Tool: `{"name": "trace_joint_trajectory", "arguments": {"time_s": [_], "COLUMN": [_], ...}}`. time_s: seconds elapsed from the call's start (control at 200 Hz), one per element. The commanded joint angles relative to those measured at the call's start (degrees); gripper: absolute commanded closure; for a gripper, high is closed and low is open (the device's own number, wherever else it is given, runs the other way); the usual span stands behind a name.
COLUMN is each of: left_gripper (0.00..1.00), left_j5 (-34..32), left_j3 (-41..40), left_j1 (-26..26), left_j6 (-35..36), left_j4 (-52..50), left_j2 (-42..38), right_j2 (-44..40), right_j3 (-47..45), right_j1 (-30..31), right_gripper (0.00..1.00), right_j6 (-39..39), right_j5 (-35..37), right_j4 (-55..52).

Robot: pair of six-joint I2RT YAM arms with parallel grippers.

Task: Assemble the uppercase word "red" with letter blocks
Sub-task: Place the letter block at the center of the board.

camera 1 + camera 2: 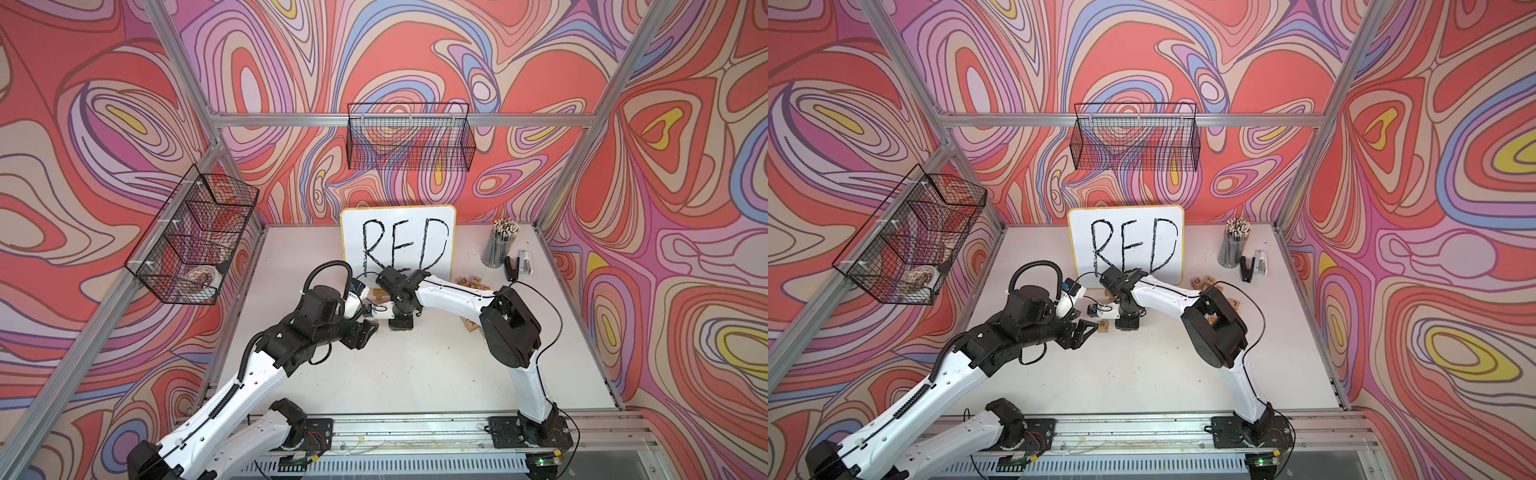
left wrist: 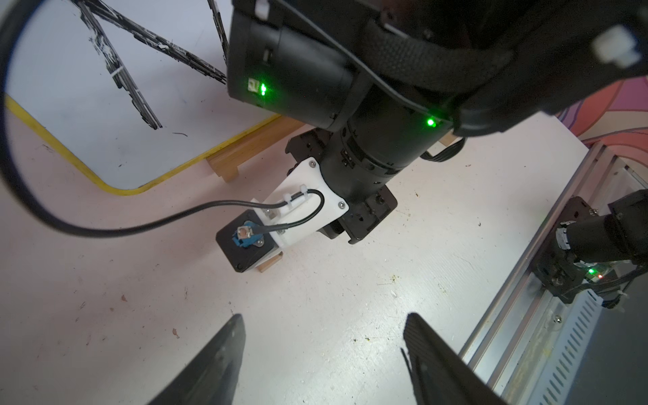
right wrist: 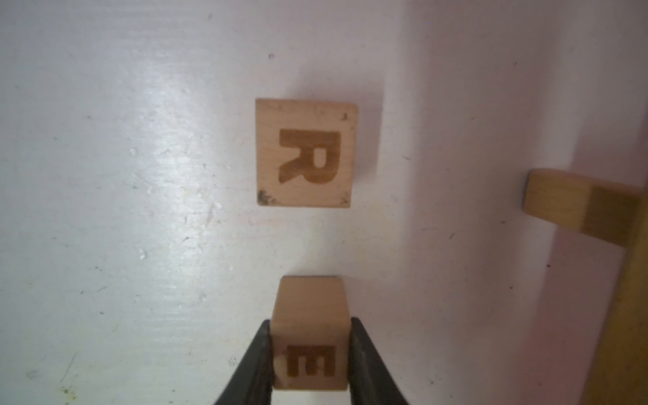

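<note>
Right wrist view shows the right pincer (image 3: 310,321) pinching the E block (image 3: 308,301) tight, with the R block (image 3: 305,152) lying flat on the counter (image 3: 140,210) straight ahead of it, near but not touching.

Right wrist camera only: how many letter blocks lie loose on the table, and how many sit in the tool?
Loose on the table: 1, the R block
Held in the right tool: 1, the E block
Total: 2
</note>
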Motion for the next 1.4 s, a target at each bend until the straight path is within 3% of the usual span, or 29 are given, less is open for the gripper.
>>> {"name": "trace_joint_trajectory", "arguments": {"time_s": [0.0,0.701,1.397], "left_gripper": [0.25,0.26,0.26], "left_j5": [-0.54,-0.26,-0.26], "left_j3": [-0.66,-0.66,-0.66], "left_j1": [-0.52,-0.49,-0.46], "left_j6": [-0.20,-0.20,-0.12], "left_j4": [-1.09,-1.02,-1.01], "left_j2": [-0.44,-0.68,-0.85], "right_j2": [0.67,-1.73,-3.97], "right_j3": [-1.83,-2.97,-3.05], "right_j1": [0.29,0.32,0.32], "right_gripper": [0.73,0.59,0.58], "right_j6": [0.19,0.54,0.29], "right_j5": [1.06,0.53,-0.54], "right_j4": [-0.01,1.42,2.49]}}
